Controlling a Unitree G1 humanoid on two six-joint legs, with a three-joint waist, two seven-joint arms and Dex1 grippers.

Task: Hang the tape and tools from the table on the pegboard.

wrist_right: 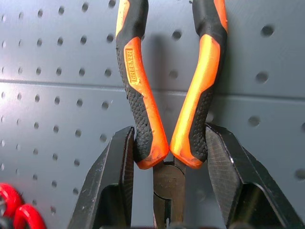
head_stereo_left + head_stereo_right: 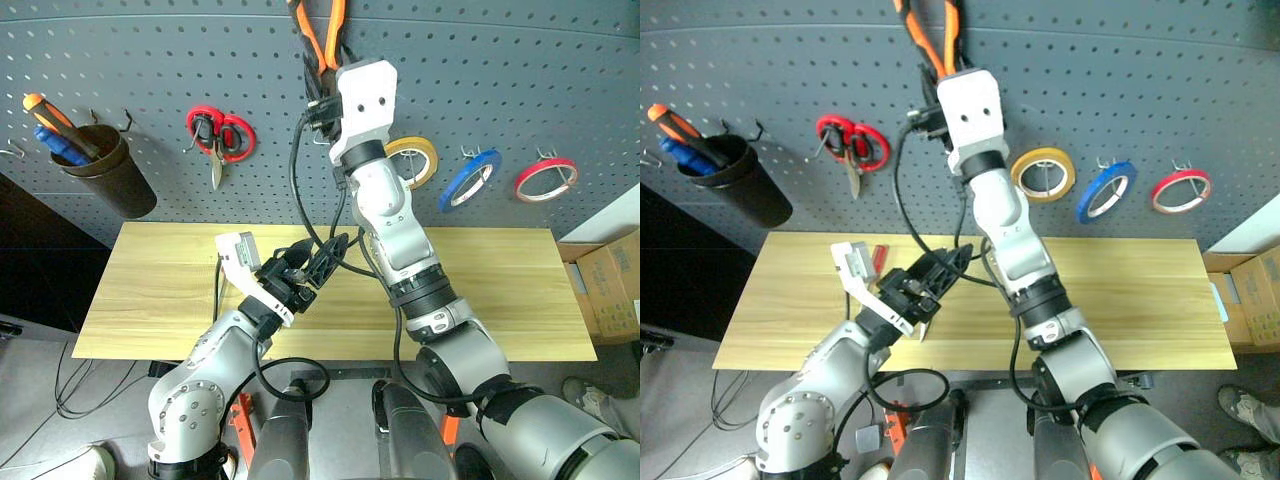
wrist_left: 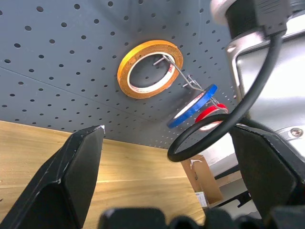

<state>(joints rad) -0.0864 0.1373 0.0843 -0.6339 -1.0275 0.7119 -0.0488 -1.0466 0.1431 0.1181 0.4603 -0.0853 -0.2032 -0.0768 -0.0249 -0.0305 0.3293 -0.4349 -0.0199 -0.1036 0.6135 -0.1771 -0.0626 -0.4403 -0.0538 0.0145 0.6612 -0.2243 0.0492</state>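
Far left on the pegboard [image 2: 520,70]: dark cup [image 2: 108,170] on hooks with an orange-and-black-handled screwdriver [image 2: 55,118] and something blue-handled stuck in it, can't really tell what. Next along, red-handled scissors [image 2: 221,135] hanging off a hook, blades down.

Down over the left half of the table [image 2: 500,290]: left gripper [image 2: 318,262], hovering well above the wood, fingers spread wide and gripping nothing. Just a black cable looping across between them in its wrist view. Peeking out beside that wrist in the right eye view, a bit of red lying on the tabletop, looks like the red-handled screwdriver [image 2: 878,256] but mostly hidden.

Middle, up high against the board: right gripper [image 1: 169,148], clamped on the pliers [image 1: 143,105] near the pivot end, one finger [image 1: 116,167] pressed on the outside of each handle. Orange-and-black handles pointing up and splaying apart toward the top edge of the head view, right up by the pegboard surface. Hard to say whether hooked on anything.

Right of the arm, three rings on hooks in a row: yellow roll [image 2: 415,160], then the blue tape [image 2: 470,179] already hanging, then red roll [image 2: 546,179]. Cardboard box [image 2: 612,285] off past the table's right end.
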